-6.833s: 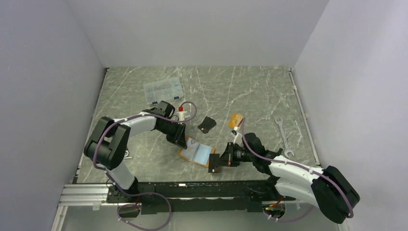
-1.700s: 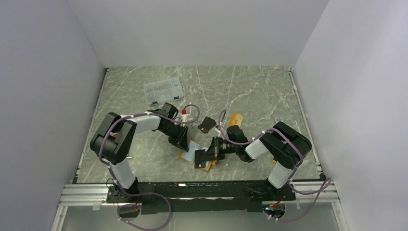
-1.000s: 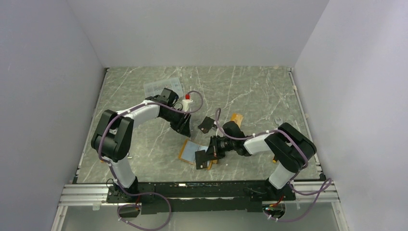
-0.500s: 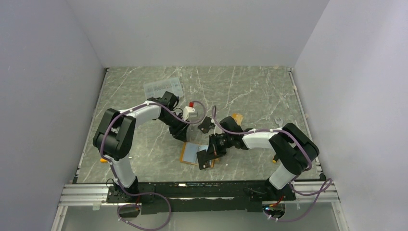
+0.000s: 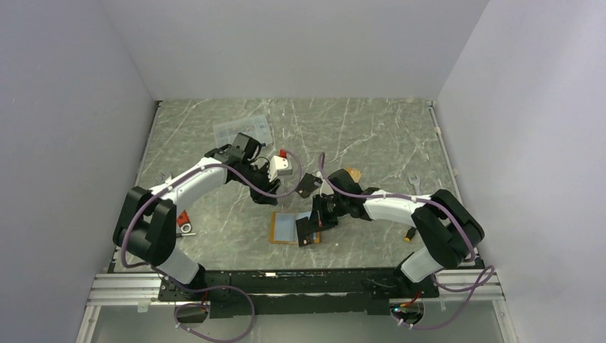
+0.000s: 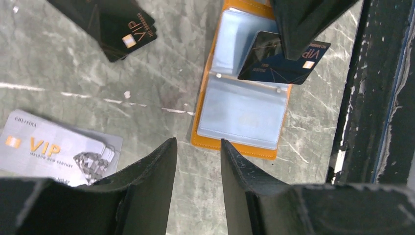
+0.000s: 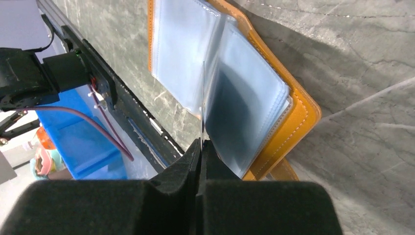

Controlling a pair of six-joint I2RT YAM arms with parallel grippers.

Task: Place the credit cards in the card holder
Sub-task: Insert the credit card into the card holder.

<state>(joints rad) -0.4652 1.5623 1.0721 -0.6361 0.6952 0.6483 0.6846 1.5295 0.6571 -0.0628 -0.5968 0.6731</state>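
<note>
While the right fingers (image 7: 181,166) are pressed together on a black card (image 6: 281,58), its leading corner is already over the holder (image 6: 240,115), which lies open flat on the desk (image 5: 371,136) near the front edge, pale sleeves facing up. From the right wrist view the card stands on edge at the fold between two clear sleeves. I can't tell whether it has entered a pocket or only rests against the plastic.

The left fingers (image 6: 151,171) are spread with nothing between them, hanging well above the desk beside the holder's edge and touching nothing.

By my reckoning the job has barely begun. The sleeves I can see look empty, so this black card would be the first one in, and it is not seated yet. Everything else is out on the desk: a small fan of black cards (image 6: 117,22) just beyond the holder, a silver card (image 6: 54,152) with what seems to be another under it close by the left fingers, and an orange card (image 5: 350,176) a little further back, by the right arm.

Each of those needs picking up and sliding in, and thin cards lying flat on stone may be awkward to lift.
</note>
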